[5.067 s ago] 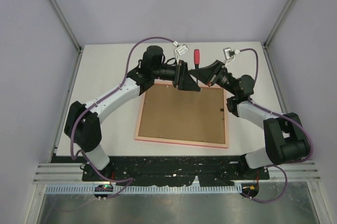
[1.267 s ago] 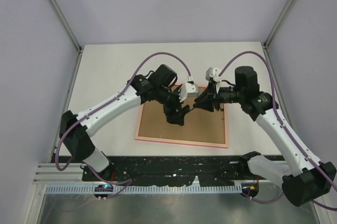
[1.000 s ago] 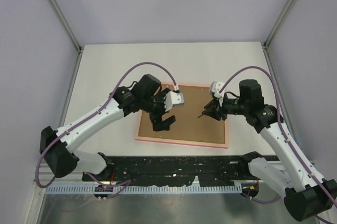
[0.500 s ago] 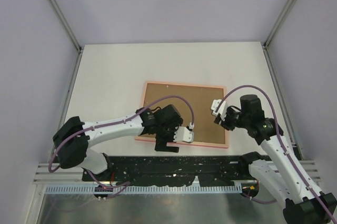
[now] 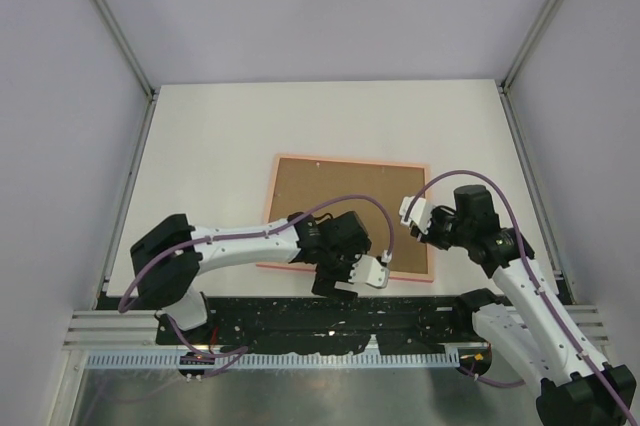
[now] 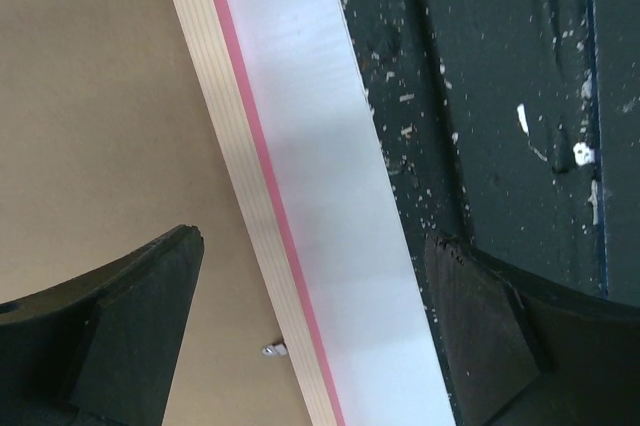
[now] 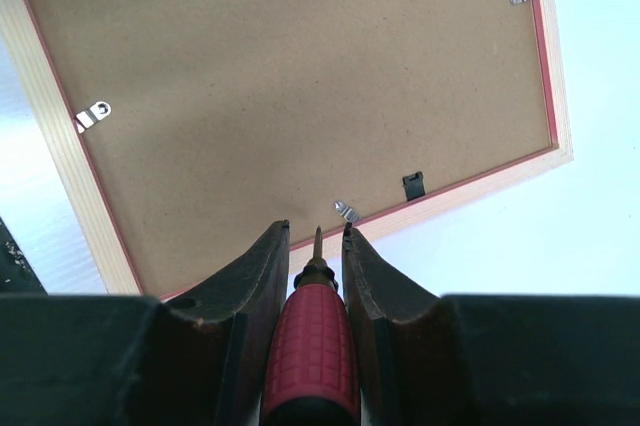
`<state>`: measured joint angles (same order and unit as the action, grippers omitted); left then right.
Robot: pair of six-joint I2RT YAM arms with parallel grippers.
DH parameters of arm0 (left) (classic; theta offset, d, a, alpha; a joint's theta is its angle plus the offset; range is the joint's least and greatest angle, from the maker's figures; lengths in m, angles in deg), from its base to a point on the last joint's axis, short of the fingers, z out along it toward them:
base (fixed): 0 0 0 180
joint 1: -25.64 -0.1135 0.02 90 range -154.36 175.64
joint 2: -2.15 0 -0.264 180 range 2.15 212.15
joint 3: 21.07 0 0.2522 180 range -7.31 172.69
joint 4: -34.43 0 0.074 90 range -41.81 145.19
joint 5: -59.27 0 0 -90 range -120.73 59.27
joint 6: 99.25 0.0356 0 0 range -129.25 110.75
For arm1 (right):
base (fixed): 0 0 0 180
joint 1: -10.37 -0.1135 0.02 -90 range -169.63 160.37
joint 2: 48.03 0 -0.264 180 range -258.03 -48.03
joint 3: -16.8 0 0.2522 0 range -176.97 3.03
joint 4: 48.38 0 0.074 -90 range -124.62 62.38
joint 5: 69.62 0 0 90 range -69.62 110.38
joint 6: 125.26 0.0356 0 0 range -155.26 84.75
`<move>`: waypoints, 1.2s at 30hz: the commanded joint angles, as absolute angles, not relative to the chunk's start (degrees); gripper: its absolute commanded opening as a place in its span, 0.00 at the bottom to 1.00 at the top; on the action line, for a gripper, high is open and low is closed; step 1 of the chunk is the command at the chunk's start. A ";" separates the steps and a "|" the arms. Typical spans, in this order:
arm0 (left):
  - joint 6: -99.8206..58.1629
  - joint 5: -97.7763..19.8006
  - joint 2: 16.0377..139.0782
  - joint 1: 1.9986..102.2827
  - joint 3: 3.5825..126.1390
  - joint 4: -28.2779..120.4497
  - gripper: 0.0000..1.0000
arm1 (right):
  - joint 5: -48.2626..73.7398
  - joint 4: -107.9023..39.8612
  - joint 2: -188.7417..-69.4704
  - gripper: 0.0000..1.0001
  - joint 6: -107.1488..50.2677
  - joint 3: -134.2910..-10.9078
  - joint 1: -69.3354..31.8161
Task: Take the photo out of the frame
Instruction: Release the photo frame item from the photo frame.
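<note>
Left tool (image 6: 315, 241) now astride frame (image 6: 232, 146) edge

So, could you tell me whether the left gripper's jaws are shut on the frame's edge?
No, the left gripper's jaws stand wide apart, straddling the frame's pink-lined edge, which lies bare between them.

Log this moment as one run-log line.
frame face down, backing board up | photo not visible | left gripper open, astride frame's near edge | right gripper shut on red screwdriver, tip aimed at metal clip
</note>
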<state>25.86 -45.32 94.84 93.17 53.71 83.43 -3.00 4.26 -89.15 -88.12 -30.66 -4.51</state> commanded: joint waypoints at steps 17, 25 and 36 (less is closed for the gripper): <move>20.90 -46.20 105.16 94.99 59.75 74.03 0.67 | -4.84 -2.18 -87.84 0.08 -88.26 -27.11 -1.59; 20.20 -45.32 106.39 94.99 59.14 72.89 0.59 | -7.48 -3.59 -88.46 0.08 -85.62 -28.77 0.70; 18.70 -45.05 107.36 94.90 58.87 72.18 0.37 | -15.99 -1.04 -88.98 0.08 -84.56 -30.80 8.68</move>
